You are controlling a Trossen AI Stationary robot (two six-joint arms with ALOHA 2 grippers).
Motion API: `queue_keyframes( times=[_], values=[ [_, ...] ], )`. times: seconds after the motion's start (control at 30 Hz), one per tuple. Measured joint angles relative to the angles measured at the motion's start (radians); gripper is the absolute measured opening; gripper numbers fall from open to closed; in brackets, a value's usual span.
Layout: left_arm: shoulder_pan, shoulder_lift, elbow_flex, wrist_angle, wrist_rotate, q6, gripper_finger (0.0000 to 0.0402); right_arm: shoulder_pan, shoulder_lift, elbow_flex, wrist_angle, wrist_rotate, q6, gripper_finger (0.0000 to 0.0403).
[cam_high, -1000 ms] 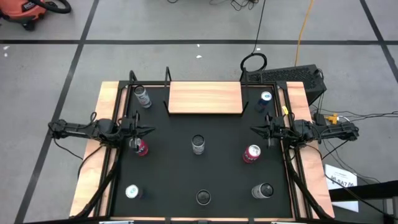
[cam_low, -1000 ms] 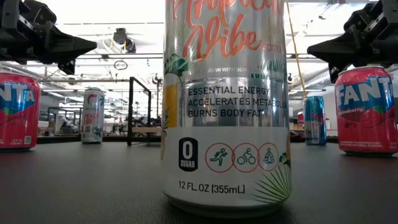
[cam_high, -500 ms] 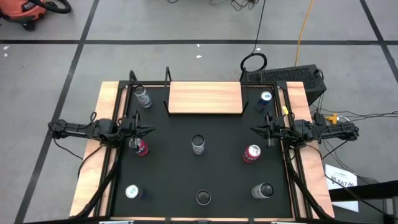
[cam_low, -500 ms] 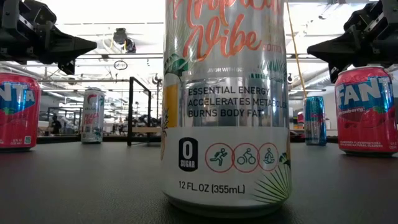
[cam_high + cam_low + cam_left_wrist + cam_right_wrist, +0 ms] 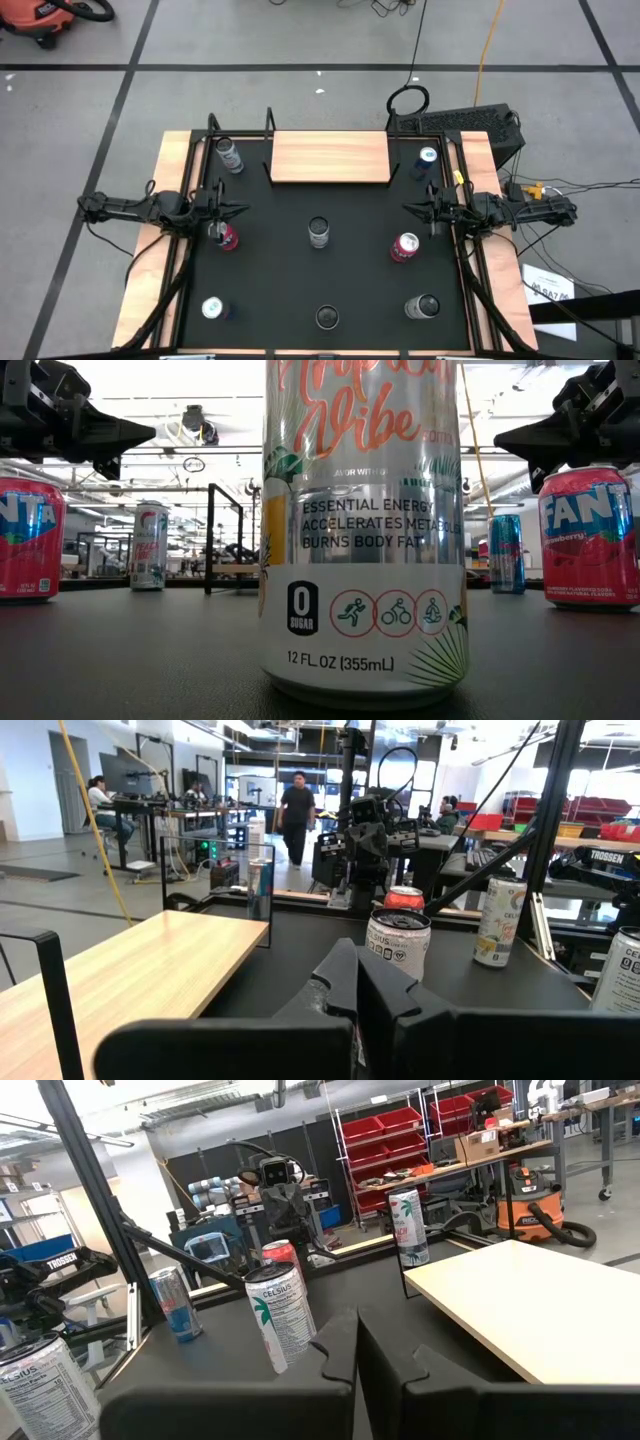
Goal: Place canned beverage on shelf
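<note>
Black matting covers the table between wooden side rails, and we find the work area set out but untouched. We note eight cans standing upright on the mat, none on the shelf, whose board lies bare at the far edge between its black rails.

The centre can stands nearest the shelf front, well apart from every other. A red can sits just beside the left gripper, and a second red can lies near the right gripper. Two more cans flank the shelf, a silver one at its left end and a blue-topped one at its right. Three others stand along the near edge.

Both grippers hover above the mat at mid-table, jaws clenched and holding nothing; the wrist views confirm the fingers pressed together.

Our judgement on risk:
- A descent with jaws closed would strike a can top and topple it, so they must open first.
- The left red can lies close to that arm; a careless swing could knock it over.
- The shelf rails and the flanking cans narrow the approach; a wide carry could clip them.
- A tall can gripped too high may tilt on release and roll off the board.
</note>
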Motion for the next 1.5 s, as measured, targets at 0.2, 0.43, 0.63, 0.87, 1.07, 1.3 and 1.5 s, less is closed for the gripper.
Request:
queue_keyframes(
  times=[0.2, 0.43, 0.63, 0.87, 1.07, 1.3, 1.5],
  values=[
    [0.000, 0.000, 0.000, 0.000, 0.000, 0.000, 0.0000, 0.000, 0.000, 0.000, 0.000, 0.000, 0.000, 0.0000],
    [0.000, 0.000, 0.000, 0.000, 0.000, 0.000, 0.0000, 0.000, 0.000, 0.000, 0.000, 0.000, 0.000, 0.0000],
    [0.000, 0.000, 0.000, 0.000, 0.000, 0.000, 0.0000, 0.000, 0.000, 0.000, 0.000, 0.000, 0.000, 0.0000],
    [0.000, 0.000, 0.000, 0.000, 0.000, 0.000, 0.0000, 0.000, 0.000, 0.000, 0.000, 0.000, 0.000, 0.0000],
    [0.000, 0.000, 0.000, 0.000, -0.017, 0.006, 0.0000, 0.000, 0.000, 0.000, 0.009, 0.000, 0.000, 0.0000],
    [0.001, 0.000, 0.000, 0.001, -0.144, 0.028, 0.0000, 0.000, 0.000, 0.000, 0.021, 0.000, 0.000, 0.0000],
    [0.001, 0.000, 0.000, 0.002, -0.144, 0.030, 0.0000, 0.000, 0.000, 0.000, 0.134, 0.050, 0.200, 0.0000]
  ],
)
